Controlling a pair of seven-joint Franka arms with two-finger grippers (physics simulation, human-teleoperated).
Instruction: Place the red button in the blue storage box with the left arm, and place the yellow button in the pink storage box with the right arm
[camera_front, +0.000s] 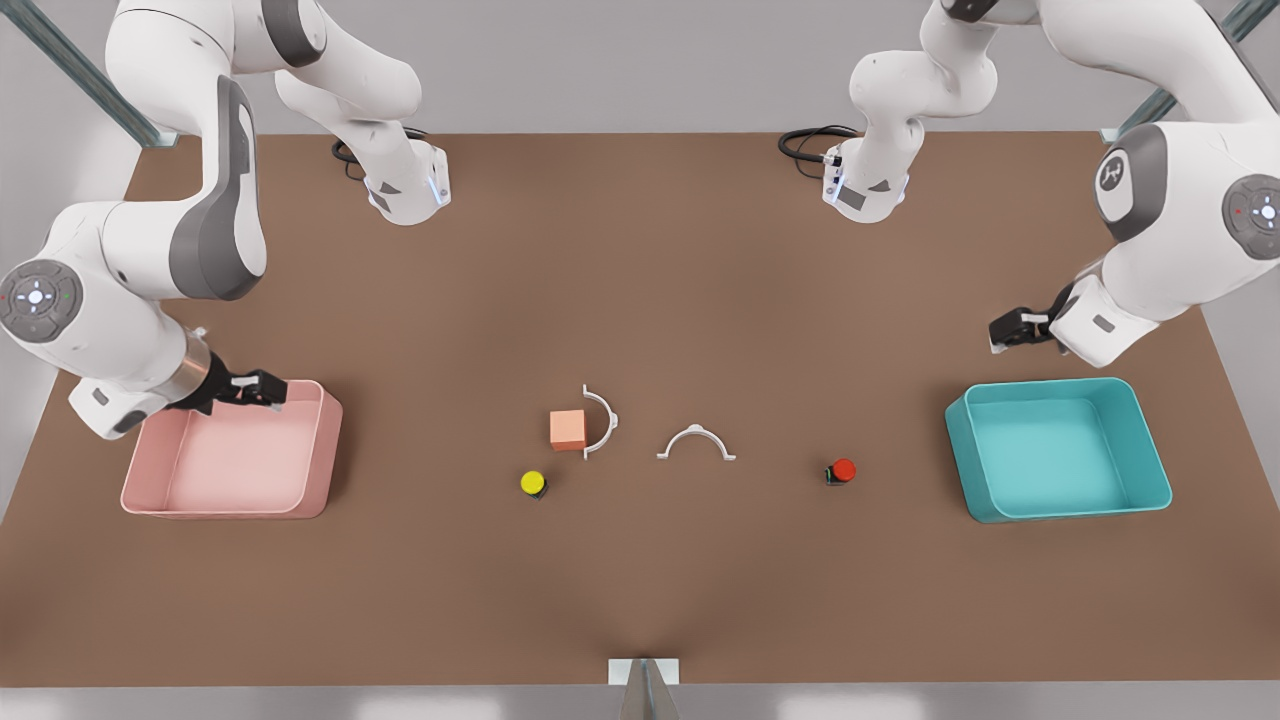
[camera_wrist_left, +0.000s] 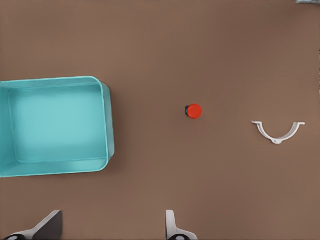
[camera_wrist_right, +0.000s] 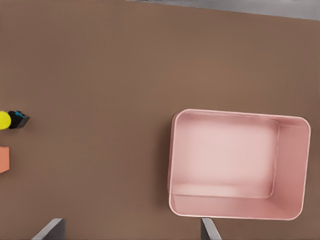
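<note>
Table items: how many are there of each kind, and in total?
Buttons: 2, red and yellow
Boxes: 2, pink and blue
White clips: 2
Cube: 1
Total: 7

— What do you have on the tabletop (camera_front: 640, 250)?
— At the front view's left, your pink storage box (camera_front: 318, 450); far right, blue storage box (camera_front: 1150, 440). Between them: yellow button (camera_front: 533, 483), cube (camera_front: 567, 430), two clips, red button (camera_front: 843, 470).

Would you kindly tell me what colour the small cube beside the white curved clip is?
Orange-pink cube; clearest in the front view.
</note>
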